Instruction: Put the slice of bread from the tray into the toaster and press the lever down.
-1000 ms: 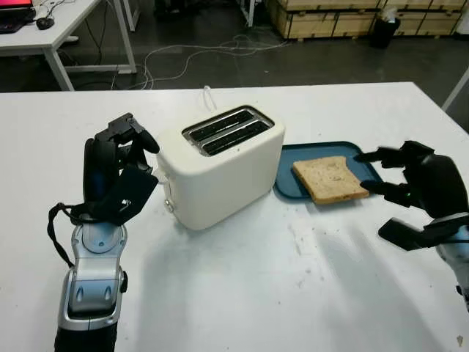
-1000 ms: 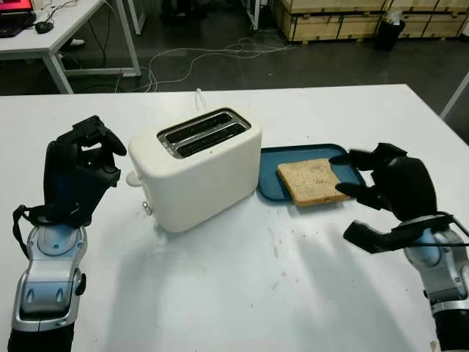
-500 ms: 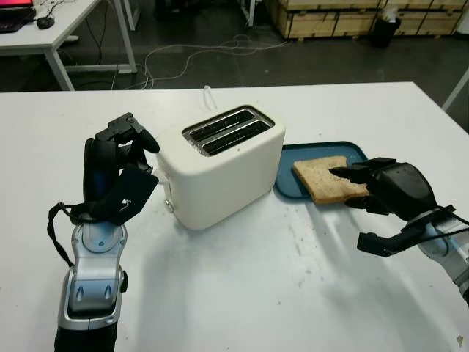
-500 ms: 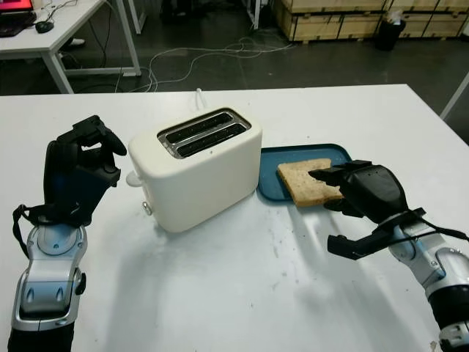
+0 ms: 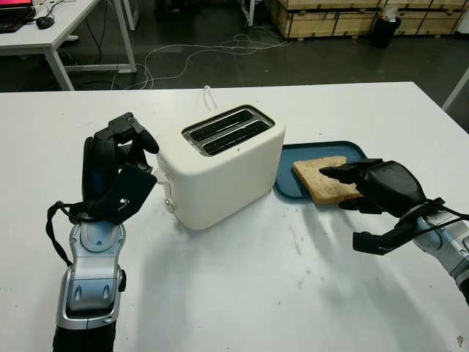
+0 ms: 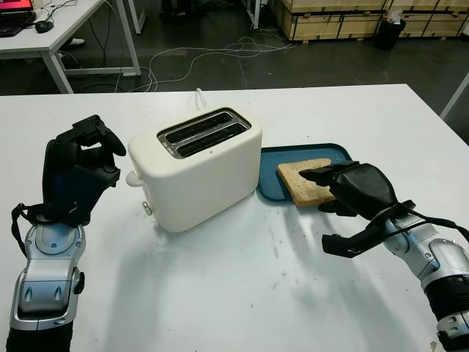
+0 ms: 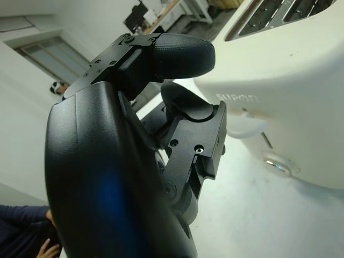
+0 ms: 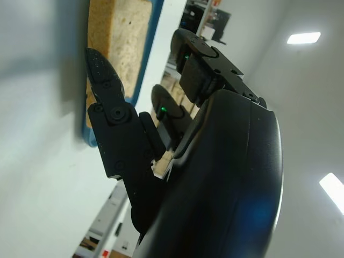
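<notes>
Your white table [image 5: 242, 293] carries a cream two-slot toaster [image 5: 220, 165] near its middle, set at an angle, both slots empty. The lever knob [image 5: 159, 176] sticks out of the toaster's end that faces the table's left edge, and it sits about halfway up that end wall.

Just to the right of the toaster lies a dark blue tray [image 5: 287, 176], its left rim close to the toaster's side. The slice of bread [image 5: 322, 178] lies flat in the tray, its near corner overhanging the tray's front rim toward you.

Your right hand [image 5: 381, 192] reaches in from the table's right edge, low over the tray's right half. Two upper fingers [image 5: 338, 172] stretch out over the bread's right portion; the thumb [image 5: 370, 240] hangs below and nearer you, above bare table. Fingers apart, nothing held. The right wrist view shows one fingertip [image 8: 99, 67] close against the crust edge of the bread; whether it touches, you cannot tell.

Your left hand [image 5: 117, 172] is held upright beside the toaster's lever end, near the knob and not touching it. Its fingers are curled inward at the top, holding nothing.

A white cable [image 5: 209, 94] runs off the table's far edge behind the toaster.
</notes>
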Motion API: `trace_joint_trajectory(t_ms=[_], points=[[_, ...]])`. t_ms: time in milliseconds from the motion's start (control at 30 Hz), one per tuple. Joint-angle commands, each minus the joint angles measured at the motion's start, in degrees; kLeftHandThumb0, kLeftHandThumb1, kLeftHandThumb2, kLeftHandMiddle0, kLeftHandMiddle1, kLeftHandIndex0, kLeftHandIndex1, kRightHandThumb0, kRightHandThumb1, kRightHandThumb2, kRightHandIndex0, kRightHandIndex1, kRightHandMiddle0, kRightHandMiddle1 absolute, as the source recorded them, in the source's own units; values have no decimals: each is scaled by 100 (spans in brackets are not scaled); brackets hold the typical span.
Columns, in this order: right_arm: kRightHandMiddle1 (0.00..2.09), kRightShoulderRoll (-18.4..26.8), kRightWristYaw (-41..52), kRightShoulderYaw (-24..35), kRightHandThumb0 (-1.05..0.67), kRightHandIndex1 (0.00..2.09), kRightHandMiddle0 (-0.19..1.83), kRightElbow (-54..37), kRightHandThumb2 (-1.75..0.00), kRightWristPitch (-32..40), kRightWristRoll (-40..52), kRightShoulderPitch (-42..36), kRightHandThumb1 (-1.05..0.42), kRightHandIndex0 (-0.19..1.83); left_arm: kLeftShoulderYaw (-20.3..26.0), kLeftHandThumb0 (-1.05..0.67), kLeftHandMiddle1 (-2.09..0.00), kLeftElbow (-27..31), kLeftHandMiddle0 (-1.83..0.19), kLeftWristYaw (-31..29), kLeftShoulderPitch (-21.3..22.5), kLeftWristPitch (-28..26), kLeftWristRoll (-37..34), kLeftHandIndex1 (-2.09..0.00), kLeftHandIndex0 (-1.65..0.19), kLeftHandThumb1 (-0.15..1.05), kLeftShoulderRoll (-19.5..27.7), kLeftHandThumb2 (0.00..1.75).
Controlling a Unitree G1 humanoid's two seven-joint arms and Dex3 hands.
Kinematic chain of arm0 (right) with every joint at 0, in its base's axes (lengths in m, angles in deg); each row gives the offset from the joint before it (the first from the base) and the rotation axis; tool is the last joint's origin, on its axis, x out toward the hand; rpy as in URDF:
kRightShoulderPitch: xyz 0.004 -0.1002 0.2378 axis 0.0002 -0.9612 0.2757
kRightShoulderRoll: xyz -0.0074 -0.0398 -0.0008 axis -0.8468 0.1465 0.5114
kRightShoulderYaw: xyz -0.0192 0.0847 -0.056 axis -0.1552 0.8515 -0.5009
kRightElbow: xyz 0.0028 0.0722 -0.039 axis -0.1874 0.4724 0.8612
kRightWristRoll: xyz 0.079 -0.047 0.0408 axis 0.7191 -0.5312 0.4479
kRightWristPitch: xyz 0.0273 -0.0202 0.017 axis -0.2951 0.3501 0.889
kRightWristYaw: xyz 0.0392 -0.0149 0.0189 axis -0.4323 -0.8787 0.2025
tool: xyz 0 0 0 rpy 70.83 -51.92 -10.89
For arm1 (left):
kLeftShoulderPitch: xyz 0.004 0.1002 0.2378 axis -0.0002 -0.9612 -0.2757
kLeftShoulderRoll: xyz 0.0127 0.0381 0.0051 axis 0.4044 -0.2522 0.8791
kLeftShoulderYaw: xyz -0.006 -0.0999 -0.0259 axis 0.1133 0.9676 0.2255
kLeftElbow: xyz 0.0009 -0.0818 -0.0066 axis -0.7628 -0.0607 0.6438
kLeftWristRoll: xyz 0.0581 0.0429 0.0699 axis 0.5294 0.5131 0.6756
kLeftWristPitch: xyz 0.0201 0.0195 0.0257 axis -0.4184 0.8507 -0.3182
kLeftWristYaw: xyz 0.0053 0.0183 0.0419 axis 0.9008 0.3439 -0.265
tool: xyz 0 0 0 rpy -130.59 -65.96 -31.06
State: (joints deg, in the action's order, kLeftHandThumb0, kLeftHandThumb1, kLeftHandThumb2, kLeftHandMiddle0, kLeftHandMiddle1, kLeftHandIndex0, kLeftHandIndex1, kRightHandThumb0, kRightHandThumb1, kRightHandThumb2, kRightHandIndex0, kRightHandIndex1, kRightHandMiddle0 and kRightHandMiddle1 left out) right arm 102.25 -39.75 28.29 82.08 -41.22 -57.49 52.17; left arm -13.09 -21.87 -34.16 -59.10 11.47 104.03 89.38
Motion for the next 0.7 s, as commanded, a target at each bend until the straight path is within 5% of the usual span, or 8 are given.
trace_joint_trajectory(t_ms=[0, 667], points=[[1, 62, -13, -96, -44, 1, 54, -7, 0, 128, -108, 141, -72, 64, 11, 16, -175, 10, -117, -16, 105, -25, -8, -175, -78, 83, 14, 112], [1, -79, -173, -789, -43, 1, 55, 557, -1, 716, -591, 564, -77, 63, -33, 16, -175, 14, -119, -33, 58, 13, 14, -175, -80, 83, 30, 112]])
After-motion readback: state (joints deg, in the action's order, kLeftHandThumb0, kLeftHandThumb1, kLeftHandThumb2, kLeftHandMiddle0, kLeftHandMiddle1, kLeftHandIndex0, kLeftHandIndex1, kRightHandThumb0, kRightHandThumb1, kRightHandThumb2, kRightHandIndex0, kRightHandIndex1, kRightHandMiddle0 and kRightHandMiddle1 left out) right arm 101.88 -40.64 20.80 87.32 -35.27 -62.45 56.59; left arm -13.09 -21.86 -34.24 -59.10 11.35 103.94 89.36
